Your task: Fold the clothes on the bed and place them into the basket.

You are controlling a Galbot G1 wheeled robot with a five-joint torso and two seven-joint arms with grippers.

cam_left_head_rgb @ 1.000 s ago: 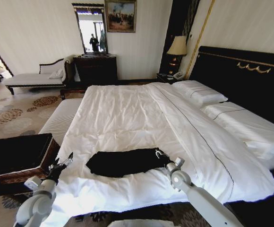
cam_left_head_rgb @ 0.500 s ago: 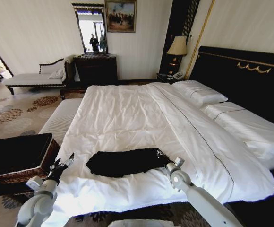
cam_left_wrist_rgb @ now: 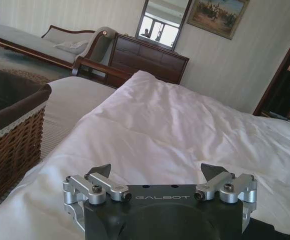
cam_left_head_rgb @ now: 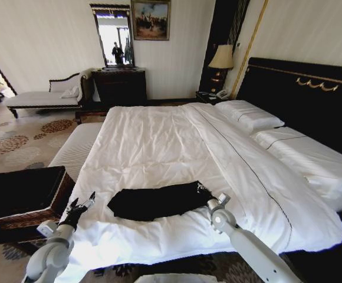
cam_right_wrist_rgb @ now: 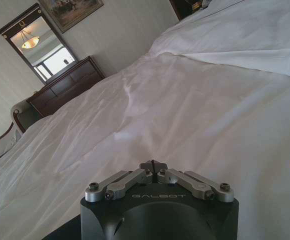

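Observation:
The black clothes (cam_left_head_rgb: 152, 201) lie folded in a long strip on the white bed (cam_left_head_rgb: 159, 141), near its front edge. My right gripper (cam_left_head_rgb: 204, 191) sits at the strip's right end. In the right wrist view, my right gripper (cam_right_wrist_rgb: 153, 164) is shut with its tips together over the duvet, no cloth showing between them, and a dark patch of the clothes (cam_right_wrist_rgb: 65, 229) lies below it. My left gripper (cam_left_head_rgb: 84, 204) hovers off the strip's left end, at the bed's left edge. In the left wrist view, the left gripper (cam_left_wrist_rgb: 157, 171) stands open with nothing in it. The wicker basket (cam_left_head_rgb: 23, 191) stands on the bench left of the bed, and the basket (cam_left_wrist_rgb: 10, 135) is close beside the left gripper.
A cream striped bench (cam_left_head_rgb: 76, 147) runs along the bed's left side under the basket. Pillows (cam_left_head_rgb: 247, 117) and the black headboard (cam_left_head_rgb: 301, 94) are at the right. A chaise (cam_left_head_rgb: 41, 97), dresser (cam_left_head_rgb: 119, 85) and lamp (cam_left_head_rgb: 221, 59) stand by the far wall.
Both arms have shifted only slightly. The right gripper has edged a little farther along the strip's right end, which has bunched up a touch. The left gripper has drifted slightly right.

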